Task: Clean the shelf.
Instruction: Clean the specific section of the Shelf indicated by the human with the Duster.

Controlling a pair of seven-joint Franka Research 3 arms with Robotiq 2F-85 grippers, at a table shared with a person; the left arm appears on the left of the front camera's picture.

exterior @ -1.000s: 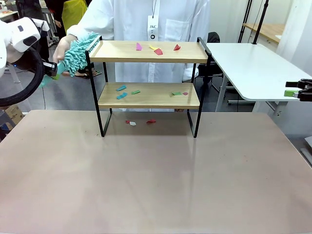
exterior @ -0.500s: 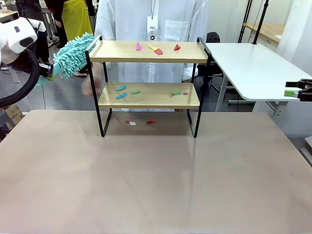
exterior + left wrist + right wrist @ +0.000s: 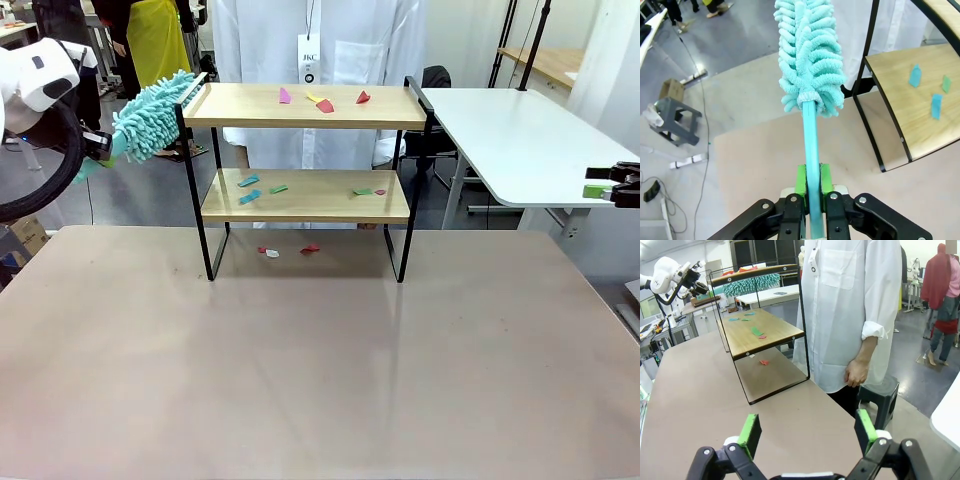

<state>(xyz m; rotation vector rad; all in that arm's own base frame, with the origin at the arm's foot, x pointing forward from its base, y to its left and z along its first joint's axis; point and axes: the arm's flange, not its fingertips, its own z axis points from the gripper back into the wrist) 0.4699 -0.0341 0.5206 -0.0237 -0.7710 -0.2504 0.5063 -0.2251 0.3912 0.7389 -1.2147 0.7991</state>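
Person (image 3: 330, 40) now clear of duster (image 3: 150, 115); wrist views: left fingers (image 3: 800, 179) tight on handle (image 3: 810, 135), right fingers (image 3: 751, 434) apart.

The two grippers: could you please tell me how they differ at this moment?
The left gripper is shut on the handle of the teal duster; the right gripper is open and empty. The left gripper is raised by the top-left corner of the shelf; the right gripper is far off to the right of it. Both are black with green pads.

place: robotics lab
behind shelf (image 3: 250, 103): person (image 3: 345, 45) in white lab coat
right of shelf: white workbench (image 3: 520, 140)
left of shelf: floor cables (image 3: 699, 95), grey stool (image 3: 676, 120)
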